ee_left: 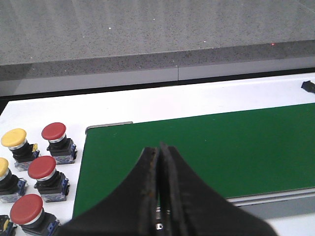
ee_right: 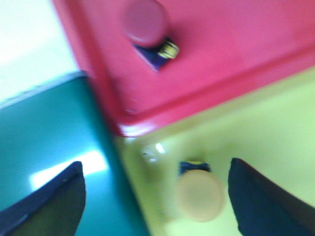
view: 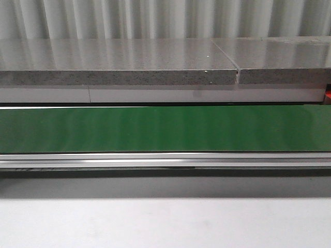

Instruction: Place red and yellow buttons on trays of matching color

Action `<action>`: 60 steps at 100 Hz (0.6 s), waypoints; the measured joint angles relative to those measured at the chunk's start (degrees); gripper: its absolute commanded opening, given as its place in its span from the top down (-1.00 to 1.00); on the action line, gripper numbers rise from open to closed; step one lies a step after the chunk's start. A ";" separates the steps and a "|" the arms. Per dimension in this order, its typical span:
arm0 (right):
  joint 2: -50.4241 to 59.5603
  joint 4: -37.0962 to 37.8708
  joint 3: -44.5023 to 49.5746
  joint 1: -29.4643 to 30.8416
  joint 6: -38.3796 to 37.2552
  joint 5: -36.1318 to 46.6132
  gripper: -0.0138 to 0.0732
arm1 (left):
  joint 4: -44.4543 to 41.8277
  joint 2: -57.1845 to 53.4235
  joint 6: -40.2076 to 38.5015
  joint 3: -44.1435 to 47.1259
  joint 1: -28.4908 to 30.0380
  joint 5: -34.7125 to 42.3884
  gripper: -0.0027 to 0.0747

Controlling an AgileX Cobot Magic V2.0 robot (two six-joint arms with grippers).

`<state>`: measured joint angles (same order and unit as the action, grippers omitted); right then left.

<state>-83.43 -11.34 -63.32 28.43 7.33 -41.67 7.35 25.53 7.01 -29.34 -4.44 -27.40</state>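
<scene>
Over the green belt (ee_left: 206, 152) our left pincer (ee_left: 158, 196) hangs with its two dark fingers (ee_left: 147, 191) pressed together, nothing between them. Just beside the belt's end, on the white worktop (ee_left: 147, 101), stands a cluster of push buttons: three red buttons (ee_left: 53, 131) (ee_left: 42, 167) (ee_left: 26, 208) and two yellow buttons (ee_left: 13, 137) (ee_left: 2, 166), each on a dark base, close to one another but off the belt.

At the other arm, our right pincer (ee_right: 156, 196) is spread wide apart, its dark fingers (ee_right: 256, 196) on either side of a yellow button (ee_right: 199, 194) without touching it. That button sits in the yellow tray (ee_right: 256, 128), near the corner where the tray meets the red tray (ee_right: 236, 54). The red tray holds a red button (ee_right: 144, 22) on a dark base. Both trays lie just beside the edge of the green belt (ee_right: 54, 128). The right wrist view is blurred, so we cannot make out finer detail on these buttons.

From the front we see only the green belt (view: 165, 129), its metal rail (view: 165, 160) and a grey stone ledge (view: 119, 62) behind it; neither arm shows there.
</scene>
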 measured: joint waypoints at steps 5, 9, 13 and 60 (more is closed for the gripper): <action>2.00 -0.13 0.00 -2.73 0.75 0.00 -0.68 | 0.00 0.00 0.00 0.00 0.00 0.00 0.98; 3.32 -0.25 0.00 -5.38 1.63 0.00 -0.68 | 0.00 0.00 0.00 0.00 0.00 0.00 0.98; 4.85 -0.25 0.00 -8.17 2.44 0.00 -0.68 | 0.00 0.00 0.00 0.00 0.00 0.00 0.98; 18.92 -0.70 8.72 -24.99 8.55 5.48 -0.68 | 0.00 0.00 0.00 0.00 0.00 0.00 0.98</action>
<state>-64.51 -12.04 -54.60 3.43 15.89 -36.19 7.35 25.53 7.01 -29.34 -4.44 -27.40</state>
